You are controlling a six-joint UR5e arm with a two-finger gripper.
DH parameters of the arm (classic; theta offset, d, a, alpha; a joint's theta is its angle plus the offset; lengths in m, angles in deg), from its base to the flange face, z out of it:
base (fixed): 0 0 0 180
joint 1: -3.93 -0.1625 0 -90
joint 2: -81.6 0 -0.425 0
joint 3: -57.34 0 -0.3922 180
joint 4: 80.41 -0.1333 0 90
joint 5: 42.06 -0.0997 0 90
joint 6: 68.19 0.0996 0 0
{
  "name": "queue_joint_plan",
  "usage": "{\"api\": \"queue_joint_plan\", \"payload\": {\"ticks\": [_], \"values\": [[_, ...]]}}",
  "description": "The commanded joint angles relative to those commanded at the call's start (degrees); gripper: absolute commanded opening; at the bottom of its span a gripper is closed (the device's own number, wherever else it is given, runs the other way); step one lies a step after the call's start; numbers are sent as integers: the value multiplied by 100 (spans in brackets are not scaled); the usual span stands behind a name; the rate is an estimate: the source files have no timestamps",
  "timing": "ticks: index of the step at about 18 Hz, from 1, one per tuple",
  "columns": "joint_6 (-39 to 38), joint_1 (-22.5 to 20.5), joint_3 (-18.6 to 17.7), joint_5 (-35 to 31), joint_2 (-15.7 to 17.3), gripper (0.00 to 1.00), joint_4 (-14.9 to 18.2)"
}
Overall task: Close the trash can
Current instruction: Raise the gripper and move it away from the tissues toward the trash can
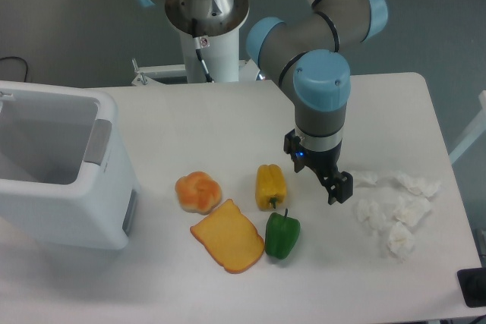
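Note:
The trash can [68,202] is a large white boxy bin at the left edge of the table. Its top stands open and I see into the hollow inside. A grey latch tab [97,142] sits on its right rim. The lid is not clearly visible. My gripper [316,166] hangs pointing down over the middle-right of the table, well to the right of the can. Its dark fingers [339,187] look spread apart with nothing between them.
An orange bun [197,191], a toast slice [226,237], a yellow pepper [271,186] and a green pepper [282,235] lie between the can and the gripper. Crumpled white tissues [395,210] lie at the right. The robot base [206,13] stands behind the table.

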Motion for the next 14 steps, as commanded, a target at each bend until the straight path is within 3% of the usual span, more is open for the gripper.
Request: {"api": "queue_joint_plan", "payload": {"ticks": [6,11,14], "values": [[-9,-26,-35,438,53,100,0],[-61,-141,-737,466,614,100,-35],[-70,-149,-940,466,957,100,0]]}}
